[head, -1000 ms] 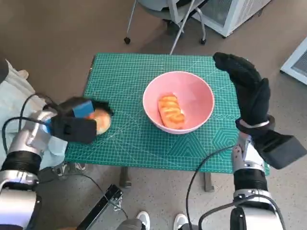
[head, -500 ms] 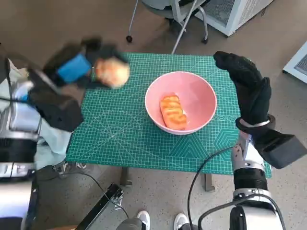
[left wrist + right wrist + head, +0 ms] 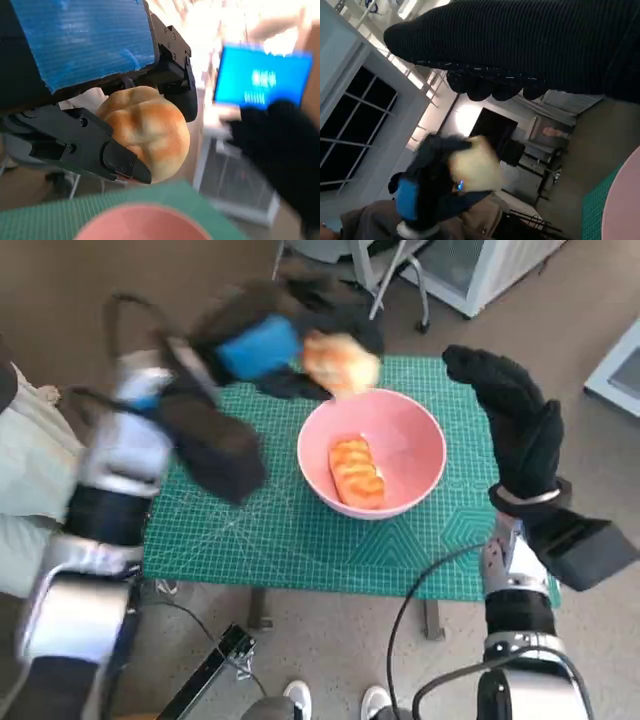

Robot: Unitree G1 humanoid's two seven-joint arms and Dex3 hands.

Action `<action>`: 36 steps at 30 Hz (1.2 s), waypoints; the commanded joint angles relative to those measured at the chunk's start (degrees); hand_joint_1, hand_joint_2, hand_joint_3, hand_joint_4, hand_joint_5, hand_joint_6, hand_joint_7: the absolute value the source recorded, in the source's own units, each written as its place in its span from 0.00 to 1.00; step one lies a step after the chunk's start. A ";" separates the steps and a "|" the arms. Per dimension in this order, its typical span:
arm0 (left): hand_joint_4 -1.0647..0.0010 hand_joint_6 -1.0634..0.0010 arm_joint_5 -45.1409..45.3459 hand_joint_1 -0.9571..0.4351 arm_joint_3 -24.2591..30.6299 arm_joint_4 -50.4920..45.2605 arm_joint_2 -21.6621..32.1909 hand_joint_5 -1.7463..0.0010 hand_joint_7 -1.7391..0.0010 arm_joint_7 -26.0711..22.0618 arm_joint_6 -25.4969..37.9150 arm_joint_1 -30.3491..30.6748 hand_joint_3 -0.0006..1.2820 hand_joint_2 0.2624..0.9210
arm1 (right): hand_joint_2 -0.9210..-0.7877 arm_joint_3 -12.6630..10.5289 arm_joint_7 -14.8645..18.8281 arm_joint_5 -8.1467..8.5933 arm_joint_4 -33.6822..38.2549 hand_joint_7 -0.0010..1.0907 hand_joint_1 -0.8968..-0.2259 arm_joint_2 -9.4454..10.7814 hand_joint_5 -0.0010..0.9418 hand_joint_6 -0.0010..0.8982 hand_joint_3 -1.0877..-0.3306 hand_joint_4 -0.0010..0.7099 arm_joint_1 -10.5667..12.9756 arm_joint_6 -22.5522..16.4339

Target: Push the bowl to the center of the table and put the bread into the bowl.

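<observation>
Bread roll (image 3: 341, 361) gripped in left hand (image 3: 262, 346), raised above far rim of pink bowl (image 3: 420, 455). Light, soft, squashable: hold gently across sides. Right hand (image 3: 515, 420) spread, empty, beside bowl.

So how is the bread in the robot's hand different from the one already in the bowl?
The held bun is round and pale golden; the bread in the bowl is long, ridged and more orange. The bun is up in the air, gripped by the left hand near the far rim of the pink bowl, while the other lies on the bowl's bottom, untouched. Both are baked goods of similar size.
</observation>
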 commanded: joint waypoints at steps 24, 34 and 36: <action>0.92 0.99 -3.91 0.47 -0.26 14.34 -6.55 0.99 0.67 -3.20 -0.27 2.27 0.05 0.93 | 0.00 -1.77 -0.37 1.14 -2.23 0.77 0.47 -1.24 0.01 0.07 0.50 0.58 1.71 1.29; 0.66 0.67 -27.51 0.46 18.91 12.61 -12.32 0.98 0.82 -1.20 -7.38 8.03 0.04 1.00 | 0.00 -1.32 -5.68 -2.14 -5.17 0.76 0.50 -1.22 0.01 0.06 0.49 0.58 0.45 1.09; 0.64 0.66 -30.61 0.46 20.91 9.49 -13.63 0.98 0.83 -0.66 -7.66 9.80 0.07 1.00 | 0.00 -1.11 -6.85 -2.94 -6.08 0.75 0.51 -1.27 0.01 0.07 0.48 0.58 0.17 1.23</action>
